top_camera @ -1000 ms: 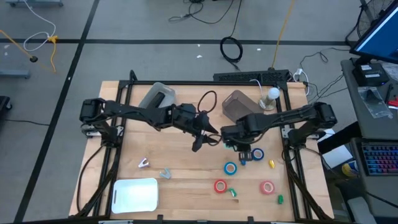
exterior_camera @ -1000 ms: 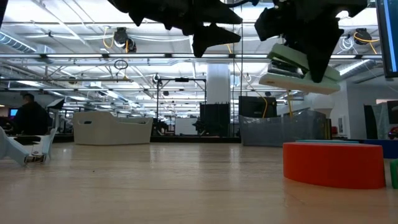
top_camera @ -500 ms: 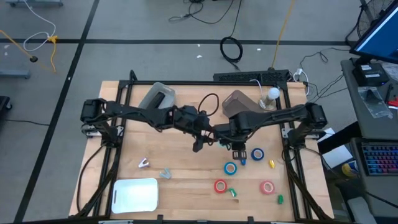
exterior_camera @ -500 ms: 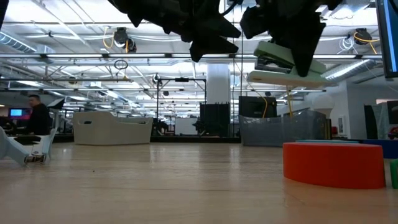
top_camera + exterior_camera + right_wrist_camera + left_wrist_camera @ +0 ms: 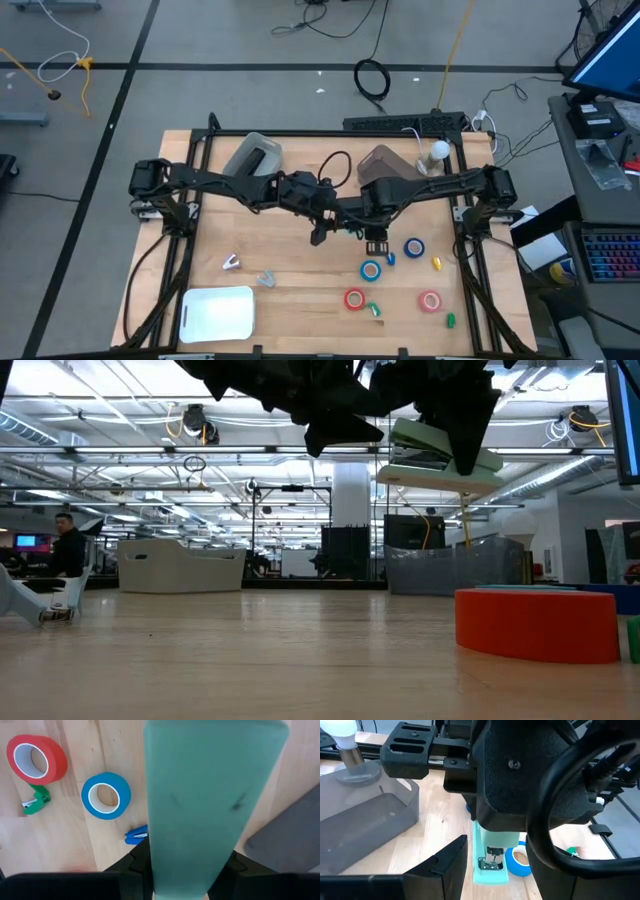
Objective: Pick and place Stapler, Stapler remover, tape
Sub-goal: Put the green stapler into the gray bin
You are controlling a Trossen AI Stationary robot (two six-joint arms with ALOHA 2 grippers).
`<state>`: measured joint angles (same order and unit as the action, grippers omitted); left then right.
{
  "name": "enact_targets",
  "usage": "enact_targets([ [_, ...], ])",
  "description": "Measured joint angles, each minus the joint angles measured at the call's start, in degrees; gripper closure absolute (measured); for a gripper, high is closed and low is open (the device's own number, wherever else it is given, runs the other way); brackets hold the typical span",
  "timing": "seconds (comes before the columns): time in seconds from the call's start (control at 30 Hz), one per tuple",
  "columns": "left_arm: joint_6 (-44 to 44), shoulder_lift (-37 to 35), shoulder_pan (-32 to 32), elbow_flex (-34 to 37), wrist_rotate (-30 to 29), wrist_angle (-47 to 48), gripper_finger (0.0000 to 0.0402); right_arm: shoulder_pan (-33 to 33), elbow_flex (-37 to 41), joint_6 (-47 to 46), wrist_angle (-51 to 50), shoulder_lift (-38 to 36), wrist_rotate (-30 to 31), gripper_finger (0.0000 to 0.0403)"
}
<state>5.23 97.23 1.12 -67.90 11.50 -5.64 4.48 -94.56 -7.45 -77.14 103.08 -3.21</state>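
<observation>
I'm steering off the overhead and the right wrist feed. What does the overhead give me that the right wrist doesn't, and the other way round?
Only the high view: both arms meeting mid-table, the left gripper open beside the right gripper, the white tray at the near left, two grey bins at the back, and all four tape rolls.

Only the right wrist view: the pale green stapler close up, clamped between that gripper's fingers and filling the middle of the picture.

Both: the wooden table, a blue tape roll, a red tape roll and a small blue clip below the stapler.

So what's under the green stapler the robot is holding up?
Under the stapler, held by the right gripper, lies bare wooden table, with a blue tape roll beside. The patch directly beneath is hidden.
</observation>
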Motion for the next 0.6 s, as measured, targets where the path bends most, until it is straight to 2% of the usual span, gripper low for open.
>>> enact_targets([
  [0.6,2.86,-0.07,-0.52,0.0,0.22,-0.07,0.0195,-1.1,0.0,-1.55,0.4,0.1,-3.03,0.0291],
])
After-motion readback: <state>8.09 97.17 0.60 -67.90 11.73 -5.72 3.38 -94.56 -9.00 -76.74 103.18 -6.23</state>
